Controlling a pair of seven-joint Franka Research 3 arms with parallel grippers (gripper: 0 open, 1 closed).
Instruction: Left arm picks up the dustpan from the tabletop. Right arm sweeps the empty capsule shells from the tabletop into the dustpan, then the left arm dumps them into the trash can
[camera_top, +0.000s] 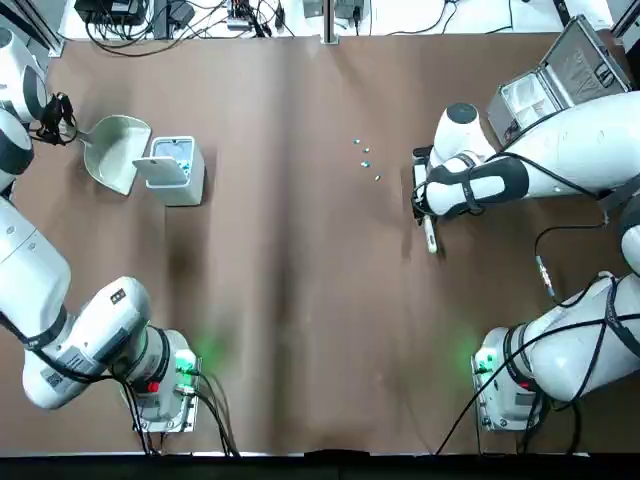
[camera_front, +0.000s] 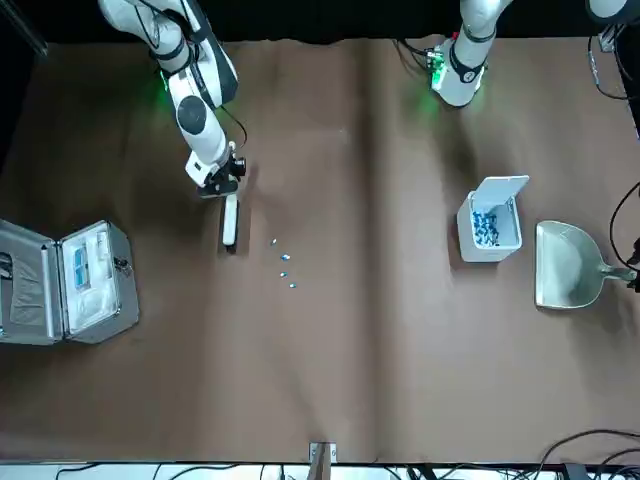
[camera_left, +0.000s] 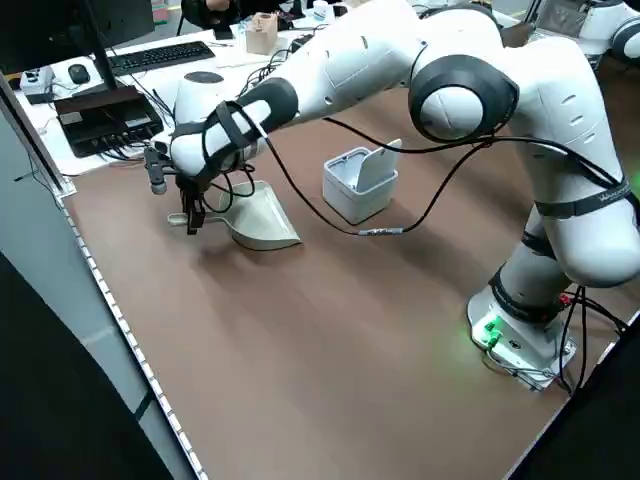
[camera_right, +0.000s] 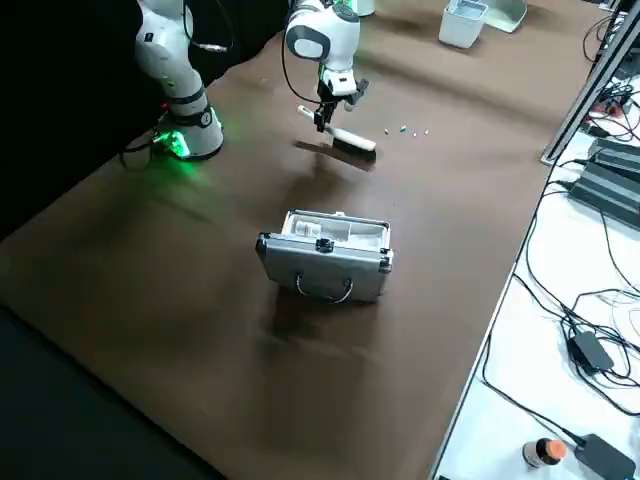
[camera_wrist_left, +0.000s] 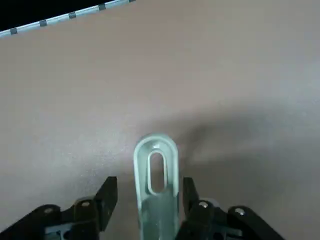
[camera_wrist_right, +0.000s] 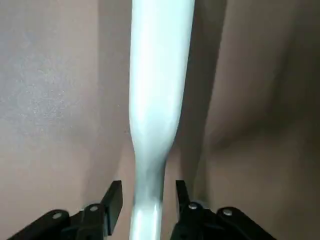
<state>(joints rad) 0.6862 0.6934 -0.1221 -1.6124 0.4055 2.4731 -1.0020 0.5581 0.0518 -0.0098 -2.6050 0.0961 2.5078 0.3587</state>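
2 end effectors (camera_wrist_left: 148, 205) (camera_wrist_right: 149, 207), fingers apart; 1 dustpan (camera_top: 115, 152); 4 capsule shells (camera_top: 366, 164).

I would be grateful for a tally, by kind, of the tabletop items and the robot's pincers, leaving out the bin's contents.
Dustpan: 1
Bin: 1
Brush: 1
Silver case: 1
Loose capsule shells: 4
Pincers: 2, left at the dustpan's handle, right at the brush
Total: 10
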